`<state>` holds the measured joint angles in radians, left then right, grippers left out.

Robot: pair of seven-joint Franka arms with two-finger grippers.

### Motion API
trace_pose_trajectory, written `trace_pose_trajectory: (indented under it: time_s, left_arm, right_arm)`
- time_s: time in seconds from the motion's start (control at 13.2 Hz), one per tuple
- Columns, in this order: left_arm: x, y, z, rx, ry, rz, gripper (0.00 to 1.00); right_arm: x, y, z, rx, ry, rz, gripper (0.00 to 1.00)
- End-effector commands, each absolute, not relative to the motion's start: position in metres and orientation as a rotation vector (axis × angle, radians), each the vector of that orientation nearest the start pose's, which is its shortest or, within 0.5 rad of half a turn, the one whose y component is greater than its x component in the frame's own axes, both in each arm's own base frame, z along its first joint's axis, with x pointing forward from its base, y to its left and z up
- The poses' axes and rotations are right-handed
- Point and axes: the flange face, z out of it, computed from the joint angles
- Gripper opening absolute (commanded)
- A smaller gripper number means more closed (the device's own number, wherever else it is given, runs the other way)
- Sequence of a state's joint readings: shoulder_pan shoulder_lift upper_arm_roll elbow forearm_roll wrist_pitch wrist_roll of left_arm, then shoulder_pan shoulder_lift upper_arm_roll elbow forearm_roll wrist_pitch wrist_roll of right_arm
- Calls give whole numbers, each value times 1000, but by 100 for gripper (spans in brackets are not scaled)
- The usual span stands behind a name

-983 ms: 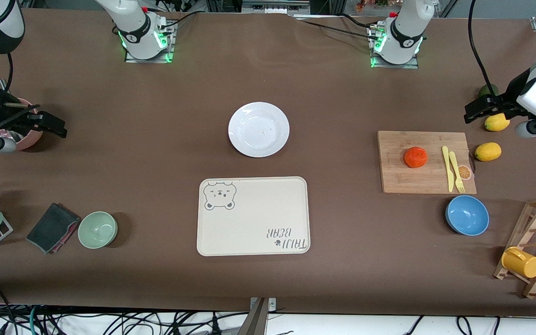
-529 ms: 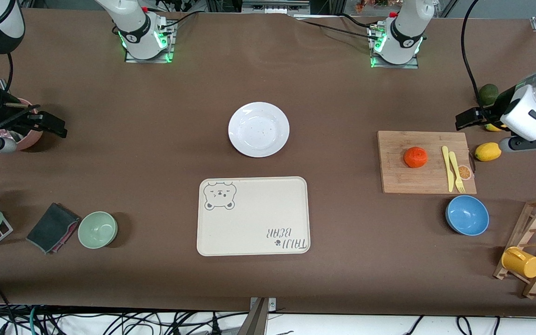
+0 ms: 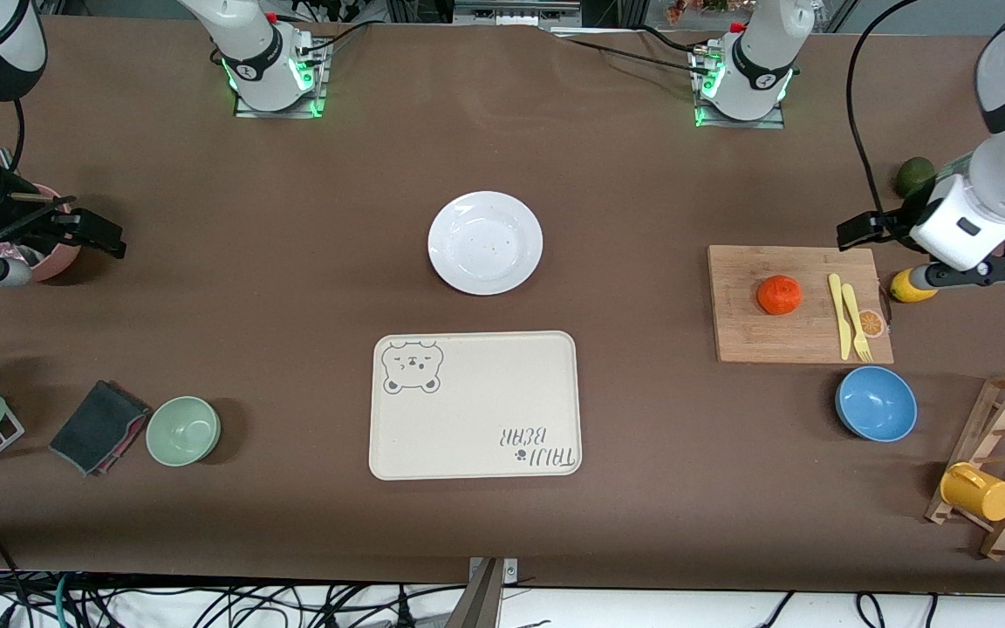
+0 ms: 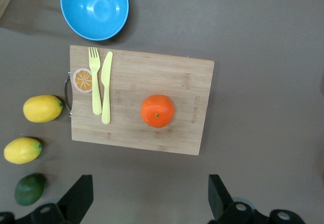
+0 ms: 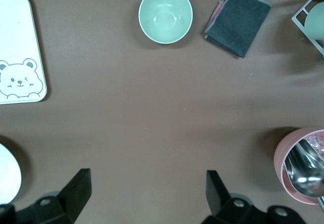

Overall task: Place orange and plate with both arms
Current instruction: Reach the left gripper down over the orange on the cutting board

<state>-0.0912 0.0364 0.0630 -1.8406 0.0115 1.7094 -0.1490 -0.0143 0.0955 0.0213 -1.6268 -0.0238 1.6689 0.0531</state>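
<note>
Front view: plate (image 3: 485, 242) sits bare on the brown table (image 3: 293, 288), mid-table, farther from the camera than the cream bear tray (image 3: 475, 405). Orange (image 3: 779, 294) rests on the wooden cutting board (image 3: 797, 303) toward the left arm's end, beside the yellow knife (image 3: 836, 314) and fork (image 3: 855, 323); blue bowl (image 3: 876, 403) lies nearer the camera than the board. Left gripper (image 3: 856, 232) hangs over the table just off the board's edge, holding nothing. Right gripper (image 3: 101, 235) waits at the right arm's end of the table, empty. Left wrist view: left gripper (image 4: 149, 193) fingers (image 4: 78, 196) spread wide apart, nothing between them; orange (image 4: 158, 110) on the board (image 4: 187, 87), two lemons (image 4: 42, 108) and a dark green fruit (image 4: 29, 189) off the board. Right wrist view: right gripper (image 5: 147, 191) jaws wide open, empty, over bare table; green bowl (image 5: 165, 14), grey cloth (image 5: 238, 19), pink cup (image 5: 301, 166) in sight.
</note>
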Motion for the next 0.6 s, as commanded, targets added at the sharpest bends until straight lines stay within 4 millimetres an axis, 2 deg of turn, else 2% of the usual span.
trace_pose_trajectory:
  time_s: [0.0,0.3,0.38,0.53]
  left_arm:
    - [533,-13,444,-3133,-183,206,100]
    - [520,-6,349,-3138,-207,83,100]
    - [518,-2,329,-3136,-220,73,100]
    - [518,-2,304,-3132,-220,79,100]
  right_arm:
    - [583,1,552,-3150,51,89,100]
    - [583,1,552,-3150,51,89,100]
    - [583,1,552,-3150,51,89,100]
    - [583,1,553,-3150,51,87,100]
